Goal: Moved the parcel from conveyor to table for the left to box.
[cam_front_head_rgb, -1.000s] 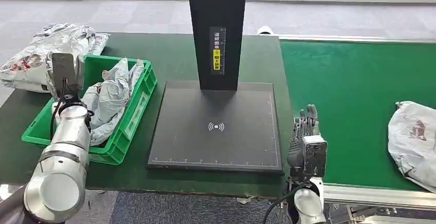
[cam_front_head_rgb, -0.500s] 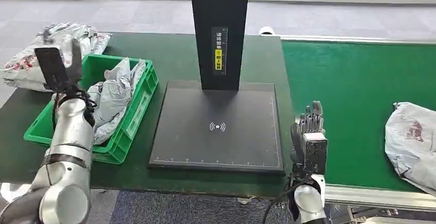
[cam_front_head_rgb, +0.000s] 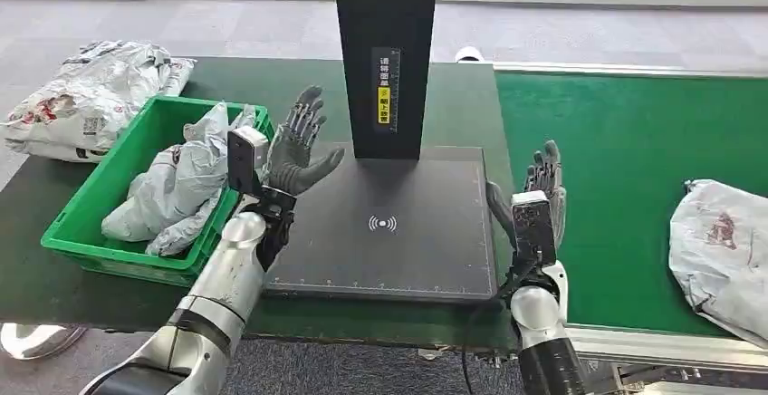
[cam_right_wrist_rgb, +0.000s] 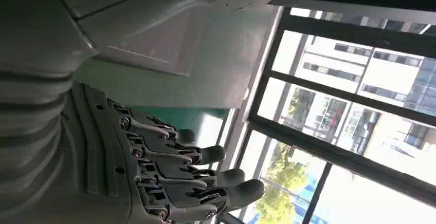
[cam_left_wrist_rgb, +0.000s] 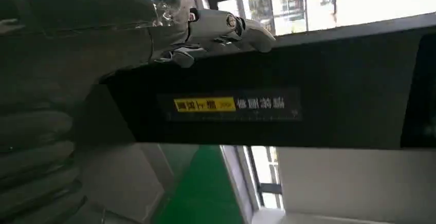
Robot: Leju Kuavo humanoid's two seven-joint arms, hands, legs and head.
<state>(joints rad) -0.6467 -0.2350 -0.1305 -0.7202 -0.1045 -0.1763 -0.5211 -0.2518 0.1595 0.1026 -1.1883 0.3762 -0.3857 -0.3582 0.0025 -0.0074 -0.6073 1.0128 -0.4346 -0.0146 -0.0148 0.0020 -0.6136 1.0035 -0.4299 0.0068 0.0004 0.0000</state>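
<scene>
A grey plastic-wrapped parcel (cam_front_head_rgb: 720,255) lies on the green conveyor (cam_front_head_rgb: 625,150) at the far right edge. My right hand (cam_front_head_rgb: 539,197) stands upright at the conveyor's near left edge, fingers spread and holding nothing, well left of the parcel. My left hand (cam_front_head_rgb: 294,146) is raised with fingers apart over the left edge of the black scanner plate (cam_front_head_rgb: 385,223), empty. The green box (cam_front_head_rgb: 122,255) on the dark table holds grey parcels (cam_front_head_rgb: 177,187). In the right wrist view the right hand's fingers (cam_right_wrist_rgb: 175,178) are extended.
A black scanner post (cam_front_head_rgb: 385,51) rises from the plate between my hands. More wrapped parcels (cam_front_head_rgb: 81,96) are piled on the table behind the green box. The conveyor's metal rail (cam_front_head_rgb: 670,345) runs along its near edge.
My left arm has swung from over the green box to the right, the hand now raised over the scanner plate's left edge. The right hand has risen slightly. The parcel on the conveyor has shifted left a little.
</scene>
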